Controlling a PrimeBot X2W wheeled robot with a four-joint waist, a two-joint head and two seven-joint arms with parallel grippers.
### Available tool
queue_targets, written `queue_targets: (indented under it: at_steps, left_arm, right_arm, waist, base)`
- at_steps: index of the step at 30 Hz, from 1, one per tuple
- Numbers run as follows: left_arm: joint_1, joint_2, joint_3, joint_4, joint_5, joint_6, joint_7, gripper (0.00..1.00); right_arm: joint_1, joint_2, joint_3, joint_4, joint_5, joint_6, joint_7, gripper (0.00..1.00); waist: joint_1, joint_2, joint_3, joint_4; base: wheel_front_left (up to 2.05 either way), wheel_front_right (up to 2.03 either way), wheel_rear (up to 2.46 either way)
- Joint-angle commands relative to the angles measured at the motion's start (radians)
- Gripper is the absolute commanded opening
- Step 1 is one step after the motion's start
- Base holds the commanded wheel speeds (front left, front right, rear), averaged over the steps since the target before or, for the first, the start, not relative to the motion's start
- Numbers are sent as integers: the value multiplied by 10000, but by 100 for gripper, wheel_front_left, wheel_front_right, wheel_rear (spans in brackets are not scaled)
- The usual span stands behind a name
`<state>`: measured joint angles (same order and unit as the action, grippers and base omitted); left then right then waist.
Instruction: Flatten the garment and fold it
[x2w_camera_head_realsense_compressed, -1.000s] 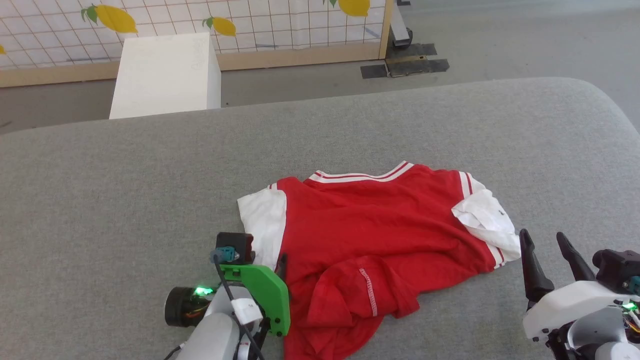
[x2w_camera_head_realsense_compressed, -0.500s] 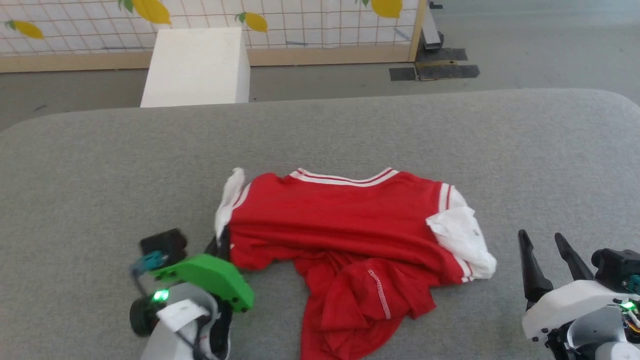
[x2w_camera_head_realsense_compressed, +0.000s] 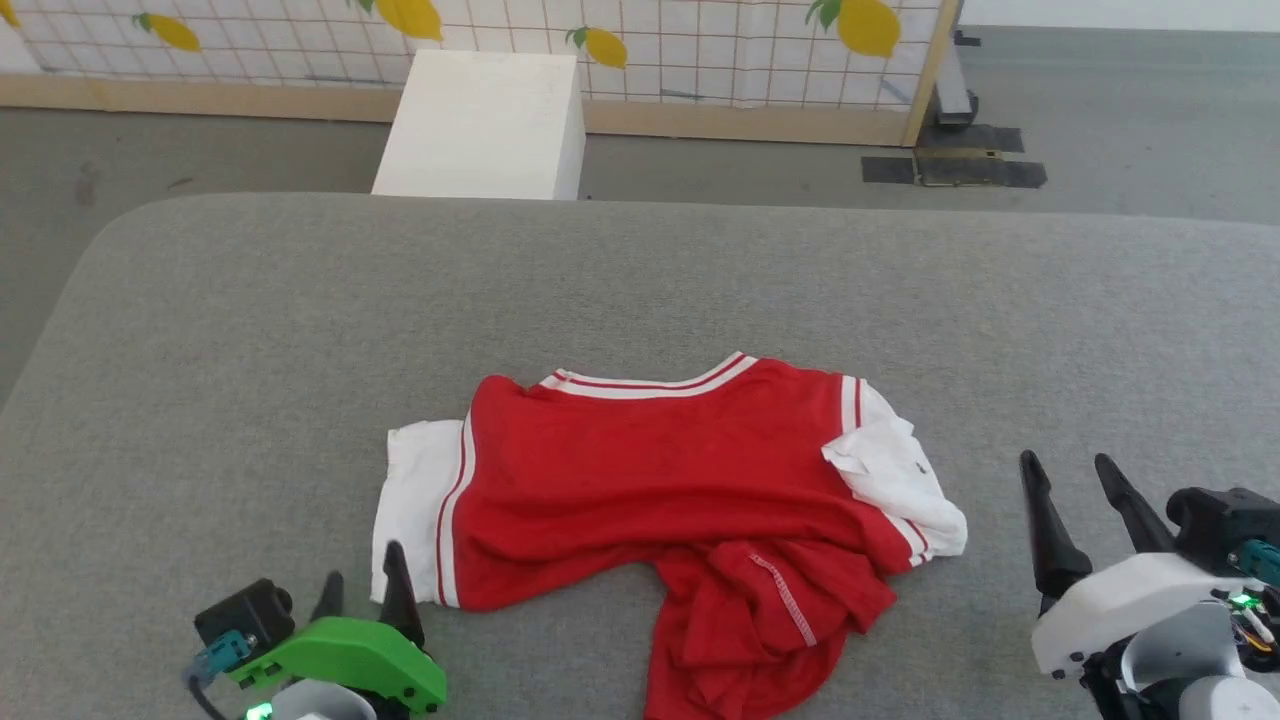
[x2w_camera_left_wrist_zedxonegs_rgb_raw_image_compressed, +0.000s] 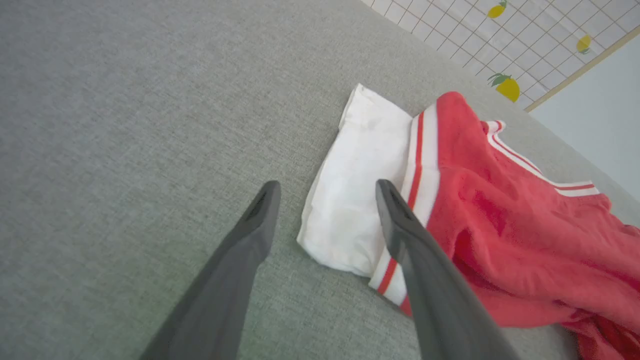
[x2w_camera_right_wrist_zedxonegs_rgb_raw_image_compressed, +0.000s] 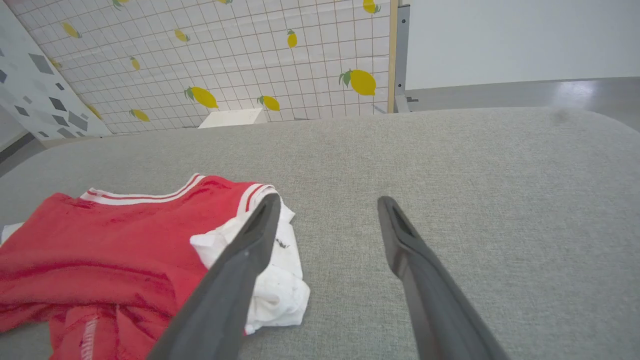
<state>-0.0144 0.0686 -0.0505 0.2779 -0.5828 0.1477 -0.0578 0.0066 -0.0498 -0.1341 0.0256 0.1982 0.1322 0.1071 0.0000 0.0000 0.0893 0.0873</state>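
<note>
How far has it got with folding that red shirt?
Early. The garment lies mostly spread, its left-side sleeve flat. Nothing is in hand: the left gripper and right gripper are open beside it. Left to do: smooth the crumpled right-side sleeve and bunched hem, then fold.

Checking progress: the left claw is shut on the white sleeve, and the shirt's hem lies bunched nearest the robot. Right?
Not quite: the left wrist view shows the left claw open, not shut on the white sleeve. The shirt's hem does lie bunched nearest the robot.
</note>
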Motion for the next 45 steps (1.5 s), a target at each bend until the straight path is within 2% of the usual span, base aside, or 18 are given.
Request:
queue_targets:
  at_steps: [1, 5, 8, 11, 17, 18, 20, 26, 32, 33, 34, 35, 38, 39, 40, 45]
  left_arm:
    - [61, 149, -11, -185, 215, -140, -439, 100]
    - [-94, 260, -37, -551, 744, -336, -1637, 100]
    - [-230, 248, -23, -754, 1134, -468, -1948, 100]
    - [-333, 162, 33, -882, 1422, -607, -2025, 100]
    - [-369, -50, 206, -1155, 1841, -811, -2036, 100]
    - [-362, -71, 206, -1141, 1873, -844, -2036, 100]
    - [-353, -108, 198, -1090, 1933, -895, -2037, 100]
    - [-279, -160, 211, -837, 1995, -1016, -2038, 100]
    - [-362, -173, 91, -493, 2052, -1184, -2038, 100]
    - [-415, -173, 29, -345, 2072, -1232, -2039, 100]
    - [-508, -163, -28, -182, 2060, -1298, -2003, 100]
    - [-613, -123, -67, -59, 2052, -1350, -1919, 100]
    - [-1157, 151, -164, 310, 2047, -1501, -1361, 100]
    - [-2034, 482, -174, 791, 1913, -1563, -307, 100]
    - [-2231, 538, -183, 932, 1870, -1563, -13, 100]
    - [-3220, 797, -35, 1874, 1592, -1222, 1614, 100]
  right_arm:
    - [10, -5, 140, -114, -144, -15, 47, 100]
    - [-215, -5, 819, -199, -694, -15, 281, 100]
    - [-530, -5, 1456, 7, -1373, -15, 772, 100]
    - [-889, -5, 1778, 540, -1869, -15, 1795, 100]
    - [-1402, -5, 1637, 1443, -2510, -15, 3779, 100]
    - [-1457, -5, 1586, 1512, -2560, -15, 3935, 60]
    - [-1578, -5, 1302, 1498, -2488, -15, 3912, 0]
    - [-1613, -5, -285, 1390, -1495, -15, 3273, 0]
    - [-1528, -5, -2094, 2130, -314, -15, 2720, 0]
    - [-1518, -5, -2343, 2354, -173, -15, 2701, 4]
    - [-1490, -5, -2479, 2561, -146, -15, 2723, 48]
    - [-1472, -5, -2571, 2712, -121, -15, 2775, 100]
    - [-1475, -5, -2661, 2905, -76, -15, 2696, 100]
    - [-1475, -5, -2523, 2841, 29, -15, 2382, 100]
    - [-1467, -5, -2485, 2805, 74, -15, 2320, 100]
    - [-1438, -5, -2094, 2567, 300, -15, 2049, 100]
  waist:
    - [0, 0, 57, 204]
    - [0, 0, 220, 408]
    - [0, 0, 366, 510]
    - [0, 0, 505, 610]
    - [0, 0, 664, 769]
    - [0, 0, 672, 786]
    - [0, 0, 672, 818]
    - [0, 0, 483, 730]
    - [0, 0, 318, 550]
    - [0, 0, 300, 517]
    - [0, 0, 292, 487]
    - [0, 0, 288, 458]
    - [0, 0, 310, 331]
    - [0, 0, 430, 90]
    - [0, 0, 470, 37]
    - [0, 0, 721, -383]
  base:
    - [0, 0, 0]
    - [0, 0, 0]
    - [0, 0, 0]
    - [0, 0, 0]
    - [0, 0, 0]
    - [0, 0, 0]
    - [0, 0, 0]
    - [0, 0, 0]
    - [0, 0, 0]
    - [0, 0, 0]
    - [0, 0, 0]
    - [0, 0, 0]
    - [0, 0, 0]
    - [0, 0, 0]
    - [0, 0, 0]
    - [0, 0, 0]
